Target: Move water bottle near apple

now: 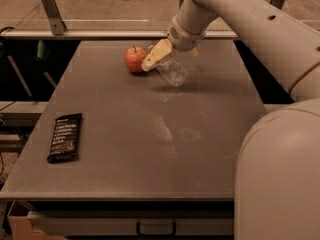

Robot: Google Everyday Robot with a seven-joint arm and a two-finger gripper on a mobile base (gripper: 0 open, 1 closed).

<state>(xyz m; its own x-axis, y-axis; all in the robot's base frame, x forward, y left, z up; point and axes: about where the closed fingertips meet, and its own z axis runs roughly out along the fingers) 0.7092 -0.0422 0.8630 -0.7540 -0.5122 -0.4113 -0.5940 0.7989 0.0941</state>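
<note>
The red-orange apple (135, 59) sits on the far part of the grey table (150, 149), left of centre. The clear crinkled water bottle (173, 72) is tilted just right of the apple, with its base at the table surface and a small gap to the apple. My gripper (161, 59) reaches in from the upper right and is open around the bottle's upper part. One tan finger (156, 55) lies across the bottle's front on the apple side, with its tip close to the apple. The bottle's cap and label are hidden by the gripper.
A black snack bar packet (65, 137) lies flat near the table's left edge. A metal rail (100, 34) runs behind the table's far edge. My arm and body fill the right side of the view. A drawer handle (156, 229) shows below the front edge.
</note>
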